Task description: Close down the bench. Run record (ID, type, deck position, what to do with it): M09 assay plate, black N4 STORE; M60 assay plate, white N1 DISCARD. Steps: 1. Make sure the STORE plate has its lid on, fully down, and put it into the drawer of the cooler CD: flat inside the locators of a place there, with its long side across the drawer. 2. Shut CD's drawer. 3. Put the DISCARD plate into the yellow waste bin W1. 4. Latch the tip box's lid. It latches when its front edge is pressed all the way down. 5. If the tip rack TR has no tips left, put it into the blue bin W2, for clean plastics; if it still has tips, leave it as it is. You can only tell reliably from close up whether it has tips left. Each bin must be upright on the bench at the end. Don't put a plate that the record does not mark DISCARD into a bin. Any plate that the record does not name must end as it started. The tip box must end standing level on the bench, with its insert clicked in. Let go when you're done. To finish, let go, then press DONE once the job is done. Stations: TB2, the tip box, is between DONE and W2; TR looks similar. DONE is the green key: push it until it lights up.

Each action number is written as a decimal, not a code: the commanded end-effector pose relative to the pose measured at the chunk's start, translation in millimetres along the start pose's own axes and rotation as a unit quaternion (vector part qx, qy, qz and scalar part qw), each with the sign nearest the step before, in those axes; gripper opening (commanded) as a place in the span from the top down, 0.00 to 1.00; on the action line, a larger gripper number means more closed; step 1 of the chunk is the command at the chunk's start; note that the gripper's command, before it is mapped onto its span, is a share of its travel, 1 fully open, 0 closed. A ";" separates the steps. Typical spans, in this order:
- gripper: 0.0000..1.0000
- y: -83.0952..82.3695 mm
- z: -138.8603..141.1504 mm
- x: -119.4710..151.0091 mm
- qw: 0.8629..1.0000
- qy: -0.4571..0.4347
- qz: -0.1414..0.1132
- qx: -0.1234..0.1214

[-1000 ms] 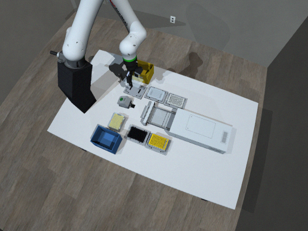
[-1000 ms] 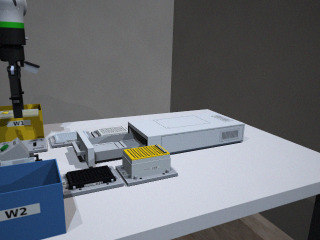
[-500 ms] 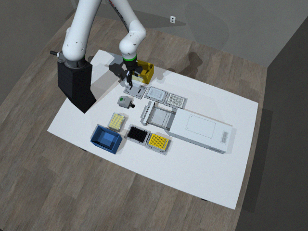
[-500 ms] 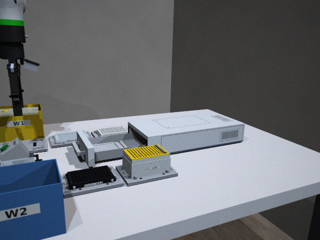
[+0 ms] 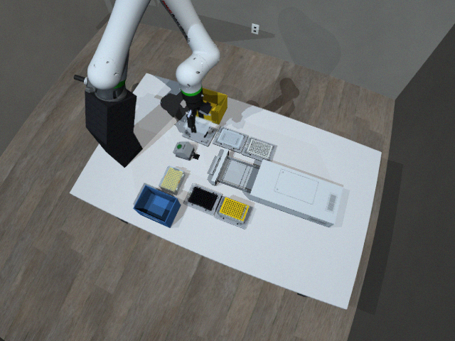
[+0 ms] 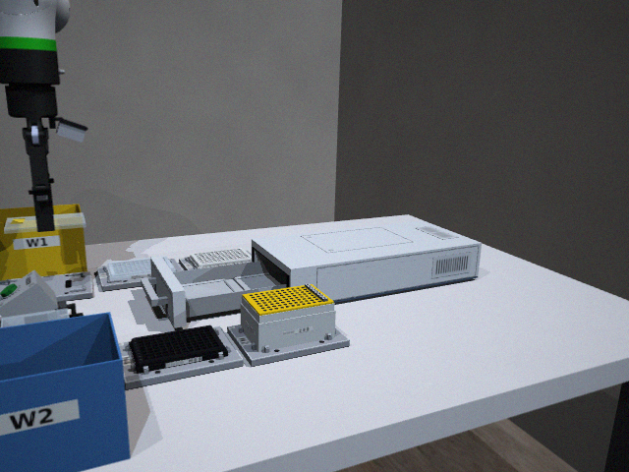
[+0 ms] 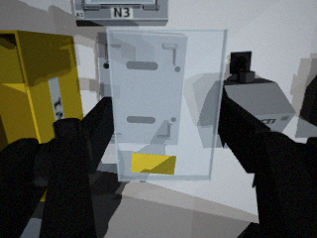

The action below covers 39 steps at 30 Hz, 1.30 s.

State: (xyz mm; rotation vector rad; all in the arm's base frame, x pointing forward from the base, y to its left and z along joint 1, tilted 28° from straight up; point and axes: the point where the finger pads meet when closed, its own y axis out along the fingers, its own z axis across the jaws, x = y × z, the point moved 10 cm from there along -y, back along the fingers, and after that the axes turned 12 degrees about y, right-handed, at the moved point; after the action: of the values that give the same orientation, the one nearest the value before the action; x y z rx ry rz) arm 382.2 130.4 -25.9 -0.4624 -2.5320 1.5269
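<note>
- The black two-finger gripper (image 7: 165, 113) is clamped across the short width of a clear, flat rectangular plastic lid (image 7: 163, 74) with a yellow tag at its near end. One finger sits on each long edge.
- In the top view the lid hangs at upper centre-left, over a bare grey deck nest (image 5: 206, 140) and just beside the yellow open-topped waste bin (image 5: 220, 106).
- My reading is that this lid is meant for the black, uncovered assay plate (image 5: 202, 198) at lower centre, which is well apart from here.
- To do it well, keep the lid level and carry it away from the yellow bin. Square its long side to the plate's, lower it straight and seat it fully before letting go.
- The grip is only on the edges, so a tilt or a knock could shift the lid.
- The wrist points straight down with the fingers vertical, and the forearm comes in from the upper left, as the exterior view shows.
- The grey cooler drawer (image 5: 215, 167) stands open at centre.
</note>
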 end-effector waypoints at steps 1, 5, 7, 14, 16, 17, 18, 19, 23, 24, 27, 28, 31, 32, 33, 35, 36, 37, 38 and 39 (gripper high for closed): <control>0.90 -0.3 7.8 -6.8 1.000 0.000 0.000 -0.001; 0.90 -0.3 16.2 -13.4 1.000 0.000 0.000 -0.001; 0.90 -0.3 20.4 -16.8 1.000 0.000 0.000 -0.001; 0.90 -0.2 30.8 -25.1 1.000 0.000 0.000 -0.001; 0.90 -0.2 35.0 -28.5 1.000 0.000 0.000 -0.001; 0.90 -0.2 37.1 -30.1 1.000 0.000 0.000 -0.001; 0.90 -0.2 39.1 -31.8 1.000 0.000 0.000 -0.001; 0.90 -0.2 41.2 -33.5 1.000 0.000 0.000 -0.001; 0.90 -0.2 49.6 -40.1 1.000 0.000 0.000 -0.001; 0.90 -0.2 51.7 -41.8 1.000 0.000 0.000 -0.001; 0.90 -0.2 57.9 -46.8 1.000 0.000 0.000 -0.001; 0.90 -0.2 60.0 -48.5 1.000 0.000 0.000 -0.001; 0.90 -0.2 62.1 -50.1 1.000 0.000 0.000 -0.001; 0.90 -0.2 64.2 -51.8 1.000 0.000 0.000 -0.001; 0.90 -0.2 66.3 -53.5 1.000 0.000 0.000 -0.001; 0.90 -0.2 70.4 -56.8 1.000 0.000 0.000 -0.001; 0.90 -0.2 72.5 -58.5 1.000 0.000 0.000 -0.001; 0.90 -0.2 74.6 -60.1 1.000 0.000 0.000 -0.001; 0.90 -0.2 76.7 -61.8 1.000 0.000 0.000 -0.001; 0.90 -0.2 78.8 -63.5 1.000 0.000 0.000 -0.001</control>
State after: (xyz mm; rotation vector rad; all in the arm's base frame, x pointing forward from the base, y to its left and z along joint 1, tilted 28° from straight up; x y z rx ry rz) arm 416.3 50.4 -58.4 -0.4620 -2.5326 1.5258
